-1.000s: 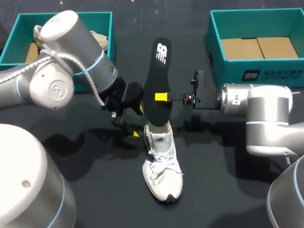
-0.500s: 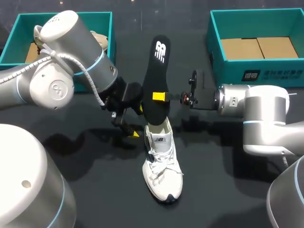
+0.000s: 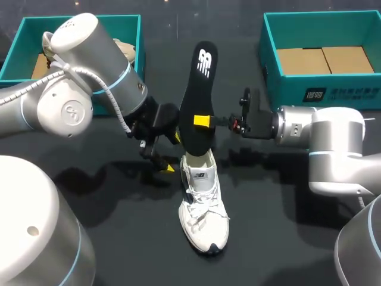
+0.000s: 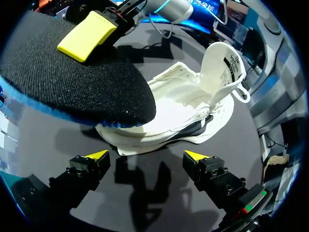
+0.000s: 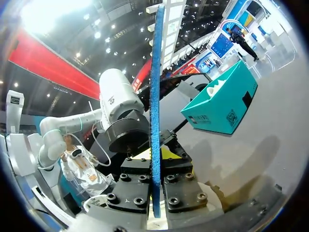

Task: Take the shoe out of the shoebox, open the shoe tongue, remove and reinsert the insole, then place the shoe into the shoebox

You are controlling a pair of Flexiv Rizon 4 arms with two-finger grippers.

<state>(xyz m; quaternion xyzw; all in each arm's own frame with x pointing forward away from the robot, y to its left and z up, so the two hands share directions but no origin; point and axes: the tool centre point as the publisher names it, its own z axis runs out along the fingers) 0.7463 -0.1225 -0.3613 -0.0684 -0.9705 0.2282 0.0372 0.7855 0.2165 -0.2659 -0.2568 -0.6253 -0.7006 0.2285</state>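
Clamping insole point(image 3: 201, 89), right hand point(image 3: 200, 122) horizontal; left hand point(image 4: 145, 155) agape.

Black foam insole point(image 3: 199, 101): matte black face, white logo at one end, bright blue edge, fine speckled weave seen close; white mesh sneaker point(image 3: 203, 208): white laces and tongue, dark navy band low along the side, small dark mark on the tongue. Left gripper point(image 4: 147, 155) and right gripper point(image 3: 202, 121): black bodies, bright yellow tips, on the silver-grey left arm point(image 3: 65, 101) and right arm point(image 3: 333, 137), each ringed pale blue. Left teal cardboard shoebox point(image 3: 15, 50) and right teal cardboard shoebox point(image 3: 286, 89): brown card lining, black print on the right one's wall; matte black table point(image 3: 119, 238).
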